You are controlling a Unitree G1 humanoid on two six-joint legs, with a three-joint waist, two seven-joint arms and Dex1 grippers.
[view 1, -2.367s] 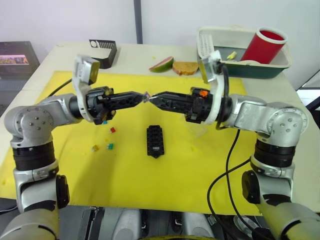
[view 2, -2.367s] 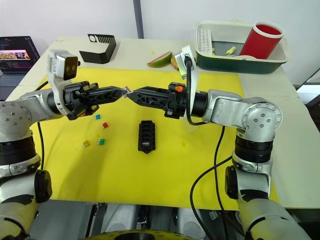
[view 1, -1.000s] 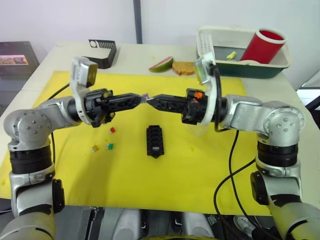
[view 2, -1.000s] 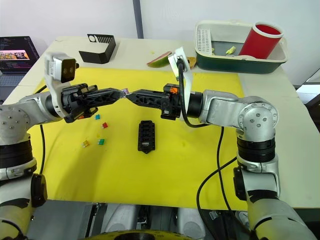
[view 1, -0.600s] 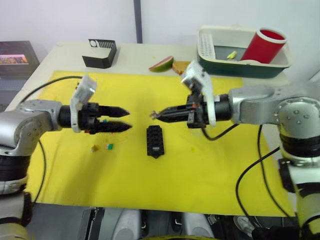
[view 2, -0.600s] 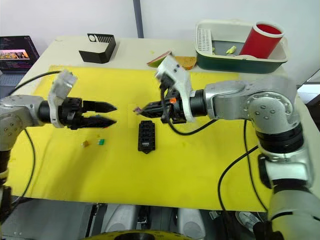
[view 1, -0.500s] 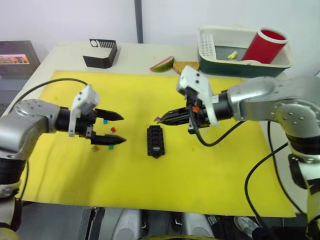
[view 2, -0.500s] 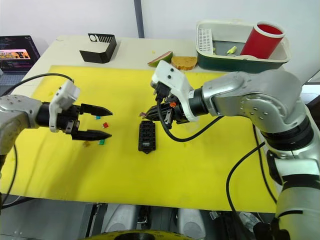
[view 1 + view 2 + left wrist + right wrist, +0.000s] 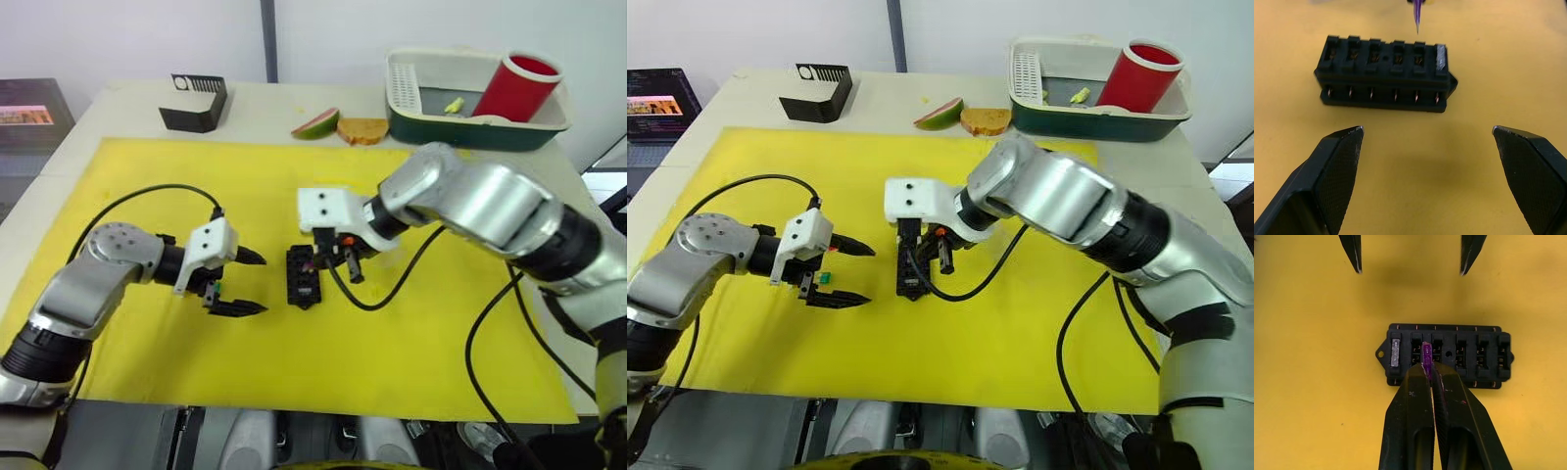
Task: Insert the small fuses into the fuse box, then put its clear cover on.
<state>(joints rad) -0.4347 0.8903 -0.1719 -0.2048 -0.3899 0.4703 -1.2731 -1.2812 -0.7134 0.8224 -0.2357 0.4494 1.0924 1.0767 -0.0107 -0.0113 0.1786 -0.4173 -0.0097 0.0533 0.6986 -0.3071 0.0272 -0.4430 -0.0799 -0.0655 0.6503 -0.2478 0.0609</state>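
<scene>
My right claw is pinched tight on a purple fuse, held by its plastic head with the blades pointing down at the fuse box. The box lies flat on the yellow mat, mid-bench. One end slot already carries a clear/grey fuse; the purple one hangs over the slots just beside it — second or third, I can't tell which.

Left claw is wide apart, holding nothing, low over the mat just beside the box, fingers pointed at its long side. A green fuse lies on the mat by that claw.

Handling read: the fuse is tiny, light, hard plastic — slick between the pads, likely to twist or pop out if I push off-axis. Grip belongs on the head only, blades kept free. The blades look thin, so I judge they'd bend if they land on a slot wall. The box is light too and isn't fixed down — it'll probably skate on the mat under insertion force. Left claw is not placed to close across the long sides and steady it.

I haven't picked out the clear cover.
</scene>
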